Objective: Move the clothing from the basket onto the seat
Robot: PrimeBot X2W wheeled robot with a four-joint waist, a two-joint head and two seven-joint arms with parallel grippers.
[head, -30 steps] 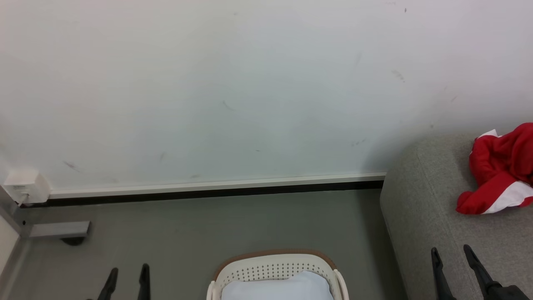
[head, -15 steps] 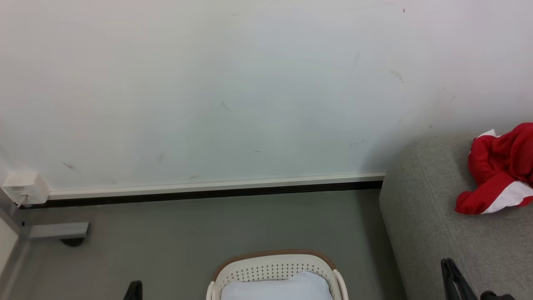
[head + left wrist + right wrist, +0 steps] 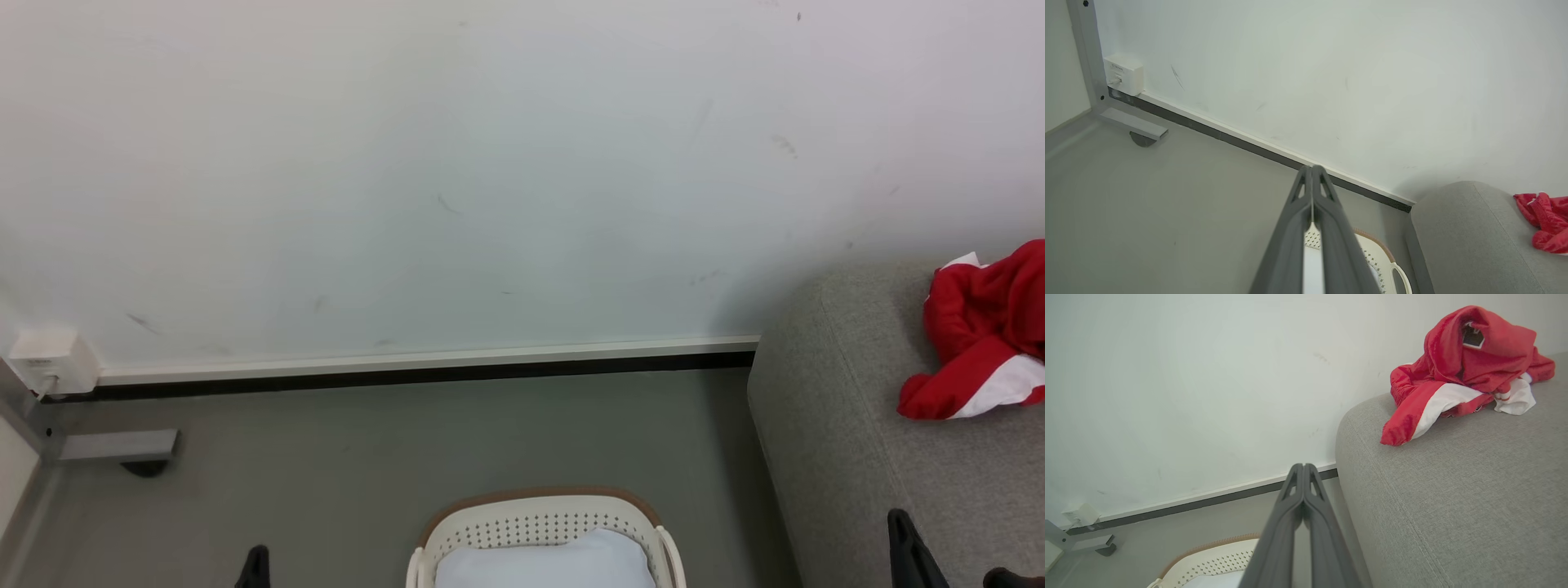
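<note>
The red clothing with white panels lies crumpled on the grey seat at the right; in the right wrist view the clothing shows a small black-and-white emblem. The cream basket with a brown rim stands on the floor at bottom centre, holding a pale bluish-white pad. My left gripper is shut and empty, its tip low at the left. My right gripper is shut and empty, low over the seat's front.
A white wall with a dark skirting strip runs behind. A white wall box and a grey metal frame foot sit at the far left. Grey floor lies open between basket and wall.
Both grippers have shut from open and dropped toward the bottom edge of the head view. The clothing, basket and seat stay put.
</note>
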